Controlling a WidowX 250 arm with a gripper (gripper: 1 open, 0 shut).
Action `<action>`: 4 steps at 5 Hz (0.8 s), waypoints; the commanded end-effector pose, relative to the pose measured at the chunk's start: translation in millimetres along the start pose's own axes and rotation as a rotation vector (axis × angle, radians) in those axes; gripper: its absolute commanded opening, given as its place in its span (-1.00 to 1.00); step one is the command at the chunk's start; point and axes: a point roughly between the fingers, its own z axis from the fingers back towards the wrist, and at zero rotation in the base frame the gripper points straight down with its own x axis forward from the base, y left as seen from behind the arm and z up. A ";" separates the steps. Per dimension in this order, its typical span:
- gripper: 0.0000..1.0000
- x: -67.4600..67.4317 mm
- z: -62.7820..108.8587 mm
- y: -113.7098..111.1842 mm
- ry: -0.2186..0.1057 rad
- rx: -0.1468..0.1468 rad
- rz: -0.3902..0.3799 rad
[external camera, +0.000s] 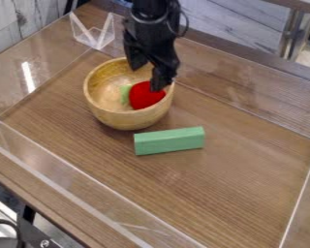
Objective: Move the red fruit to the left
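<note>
Now, gripper (157, 72): black, two-fingered, hanging from the dark arm (150, 19) that enters from the top edge; it points steeply down over the far right part of the bowl.
Jaws: they appear spread apart, one finger reaching down to just above the fruit, nothing seen clamped between them; the dark fingers blur together, so the gap is hard to read.
Red fruit (146, 95): small, round, red toy fruit with a pale green leafy part on its left side; it lies inside the bowl, toward the right wall, directly under the fingertips. Whether a fingertip touches it cannot be told.
Bowl (109, 111): round, light wooden bowl, upright on the tabletop, left of centre.
Green block (170, 141): flat rectangular green block lying on the table just in front of the bowl and to its right, close to the bowl.
Table (235, 155): dark brown wood-grain surface.
Walls (42, 145): clear plastic panels standing along the table edges, enclosing the work area.
</note>
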 end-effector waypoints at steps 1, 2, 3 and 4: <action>1.00 6.8 -5.7 11.1 -0.024 0.016 0.021; -1.00 8.8 -9.1 10.1 -0.025 0.005 -0.014; -1.00 12.9 1.8 12.5 -0.052 -0.004 -0.048; -1.00 15.0 23.5 14.8 -0.097 -0.012 -0.080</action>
